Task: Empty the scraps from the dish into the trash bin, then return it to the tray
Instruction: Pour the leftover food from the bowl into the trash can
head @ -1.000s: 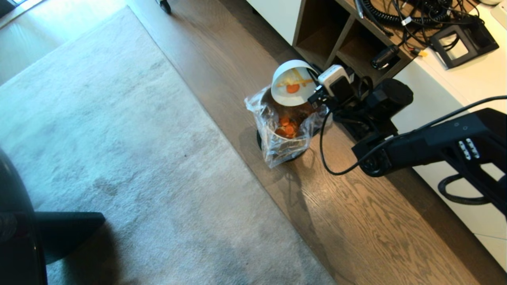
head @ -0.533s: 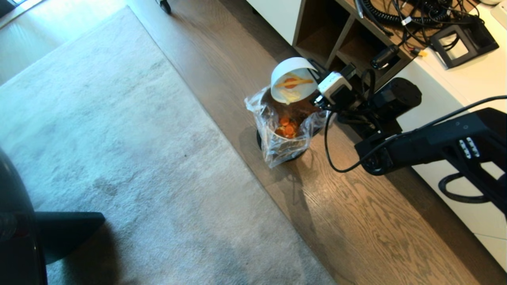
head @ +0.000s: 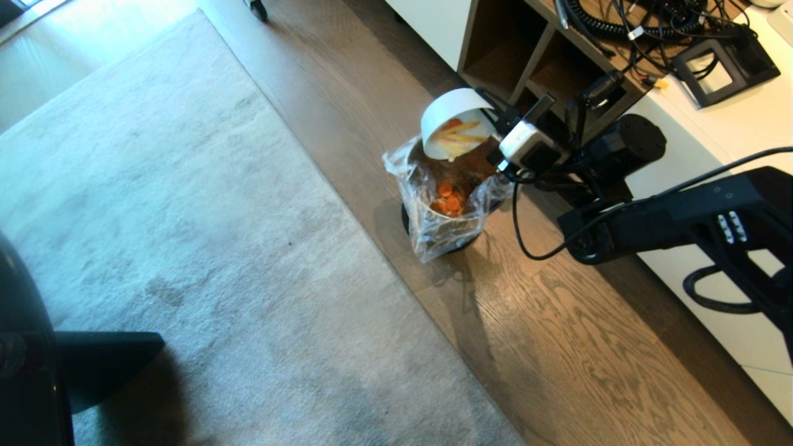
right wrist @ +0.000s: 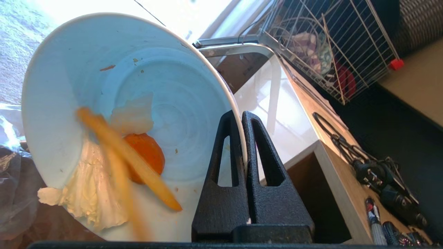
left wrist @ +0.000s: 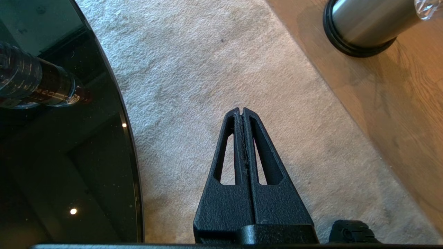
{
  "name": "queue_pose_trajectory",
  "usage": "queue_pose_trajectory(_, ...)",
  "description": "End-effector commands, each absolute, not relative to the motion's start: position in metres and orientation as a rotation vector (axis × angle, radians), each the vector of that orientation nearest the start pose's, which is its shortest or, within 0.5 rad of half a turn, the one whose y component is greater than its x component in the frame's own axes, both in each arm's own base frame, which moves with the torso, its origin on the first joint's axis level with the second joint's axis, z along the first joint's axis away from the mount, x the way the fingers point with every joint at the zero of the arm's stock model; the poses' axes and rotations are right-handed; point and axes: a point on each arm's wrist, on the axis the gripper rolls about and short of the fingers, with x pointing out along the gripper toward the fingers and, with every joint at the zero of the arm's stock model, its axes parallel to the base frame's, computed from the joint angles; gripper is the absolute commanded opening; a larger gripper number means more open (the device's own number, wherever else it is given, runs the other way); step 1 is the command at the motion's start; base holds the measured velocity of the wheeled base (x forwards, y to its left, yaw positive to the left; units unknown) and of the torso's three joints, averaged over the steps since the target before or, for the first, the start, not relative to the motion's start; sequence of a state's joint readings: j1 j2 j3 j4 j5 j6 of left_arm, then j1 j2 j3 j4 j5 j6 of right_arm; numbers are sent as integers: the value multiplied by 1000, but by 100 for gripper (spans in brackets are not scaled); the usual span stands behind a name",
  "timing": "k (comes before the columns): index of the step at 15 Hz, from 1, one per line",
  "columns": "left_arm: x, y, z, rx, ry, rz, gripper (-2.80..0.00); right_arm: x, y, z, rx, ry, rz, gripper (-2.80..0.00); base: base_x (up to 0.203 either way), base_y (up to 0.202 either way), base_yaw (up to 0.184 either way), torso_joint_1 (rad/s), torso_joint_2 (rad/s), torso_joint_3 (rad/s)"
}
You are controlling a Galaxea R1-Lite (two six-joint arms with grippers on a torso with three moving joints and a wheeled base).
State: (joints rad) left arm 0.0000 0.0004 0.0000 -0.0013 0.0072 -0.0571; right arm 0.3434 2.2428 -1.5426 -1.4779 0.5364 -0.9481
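Our right claw (right wrist: 241,116) is clamped on the rim of the bowl (right wrist: 104,86), one finger inside the wall and one outside, pinching only a thin edge of it. We hold the bowl tipped steeply on its side over the open mouth of the bin (head: 447,214), which stands on the wood floor beside the rug (head: 186,248). The scraps (right wrist: 117,162), an orange slice, pale leafy bits and yellow strips, are gathered at the bowl's lower lip, with a strip blurred as if sliding off. Orange pieces already lie in the bin's clear bag.

We judge the bowl stiff, smooth and breakable, and fairly heavy for so narrow a pinch; glazed ceramic can slip or twist between hard fingers, more so when tilted. The rim is the only sensible hold, and we would keep the squeeze firm and move gently. The damp scraps look light, soft and clingy, so some may stick.

Our left claw (left wrist: 242,112) hangs closed and empty over the rug, near a dark glass tabletop (left wrist: 69,155). The tray is not in sight.
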Motion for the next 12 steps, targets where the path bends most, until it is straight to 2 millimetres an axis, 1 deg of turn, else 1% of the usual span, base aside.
queue_pose_trajectory(1,-23,0,76,-57,-2,8,-280,410,158,256,-920,-1170,373,-280,0,0,0,0,0,0)
queue_pose_trajectory(3,-23,0,76,-58,-2,8,-280,411,159,271,-916,-1227,334,-280,0,0,0,0,0,0)
queue_pose_trajectory(6,-23,0,76,-58,-2,8,-280,410,158,285,-913,-1291,291,-280,0,0,0,0,0,0)
queue_pose_trajectory(12,-23,0,76,-58,-2,8,-280,408,158,289,-914,-1307,288,-280,0,0,0,0,0,0)
